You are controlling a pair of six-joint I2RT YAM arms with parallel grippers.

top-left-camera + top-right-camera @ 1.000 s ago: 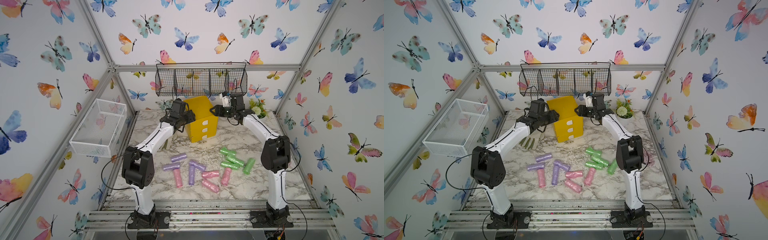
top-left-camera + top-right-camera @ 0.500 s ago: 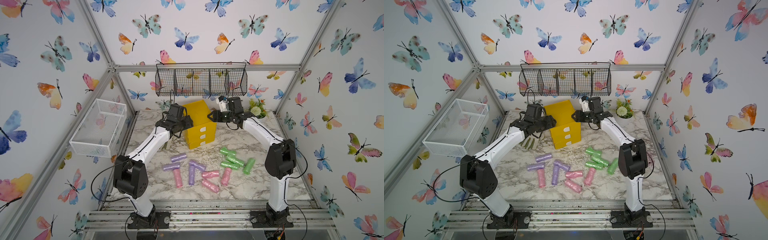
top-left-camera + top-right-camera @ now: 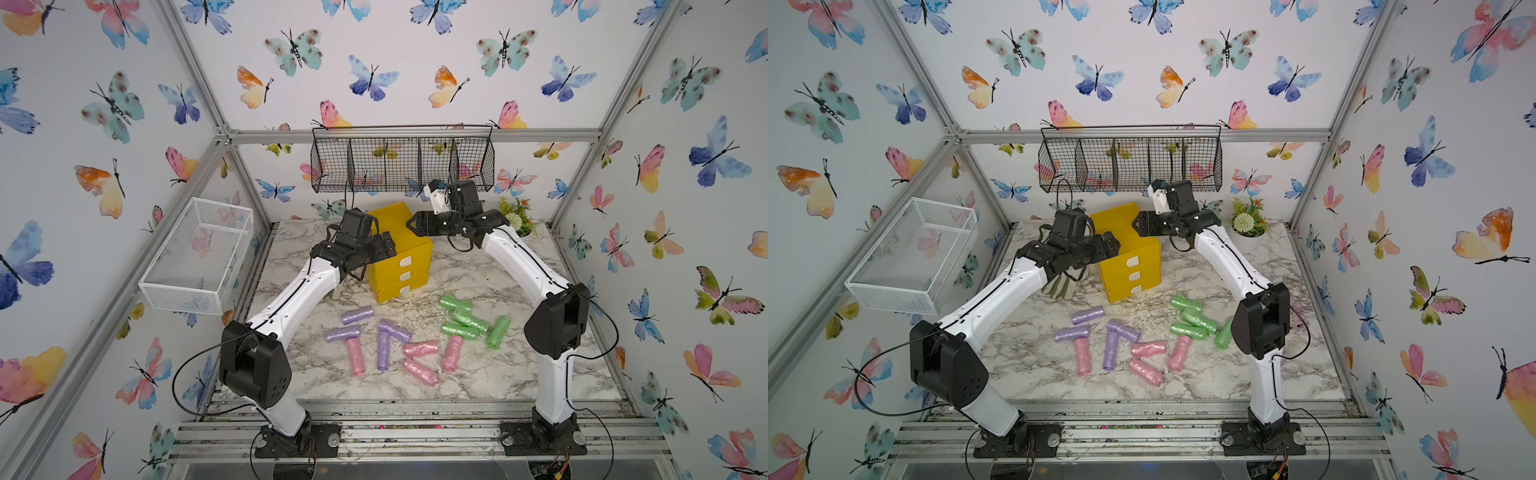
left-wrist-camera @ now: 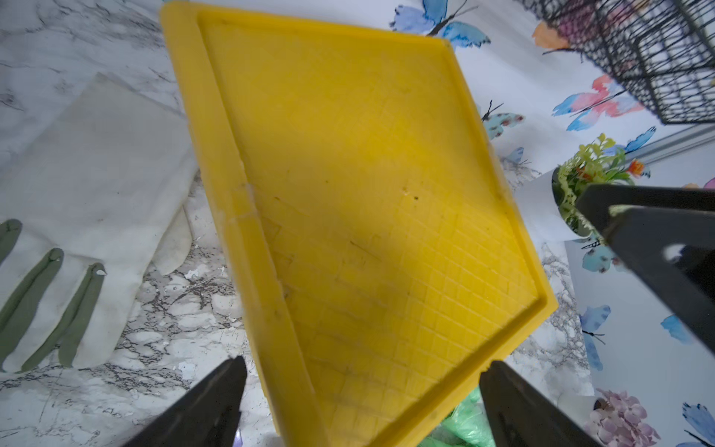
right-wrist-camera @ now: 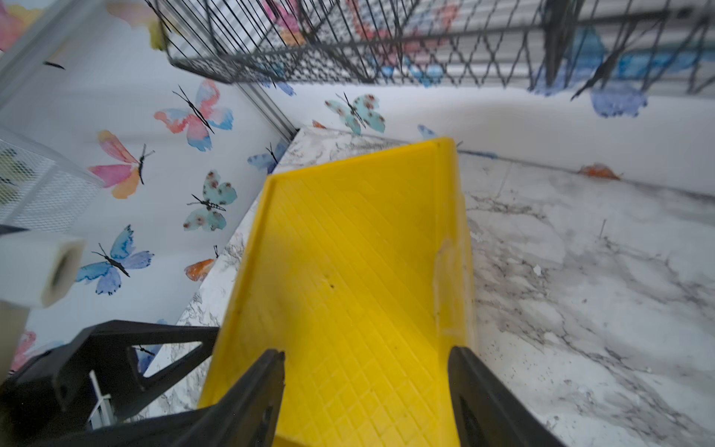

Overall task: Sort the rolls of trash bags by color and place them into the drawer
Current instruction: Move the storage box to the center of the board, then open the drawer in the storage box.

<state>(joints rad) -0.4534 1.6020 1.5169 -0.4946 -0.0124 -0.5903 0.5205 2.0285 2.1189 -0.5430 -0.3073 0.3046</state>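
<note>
I see both grippers with jaws apart above the yellow drawer unit [image 3: 409, 249].
The left gripper [image 4: 363, 363] has its fingers spread wide over 1 corner of the unit's gridded top. The right gripper [image 5: 365, 352] has its fingers parted over the far side, and neither holds anything. All 3 drawers look closed. The rolls of trash bags [image 3: 420, 348] lie on the marble table [image 3: 498, 374] in front of the unit: purple toward the left arm, pink in the middle, green toward the right arm.

Pastel rolls [image 3: 420, 348] before yellow drawer [image 3: 388, 270]
</note>
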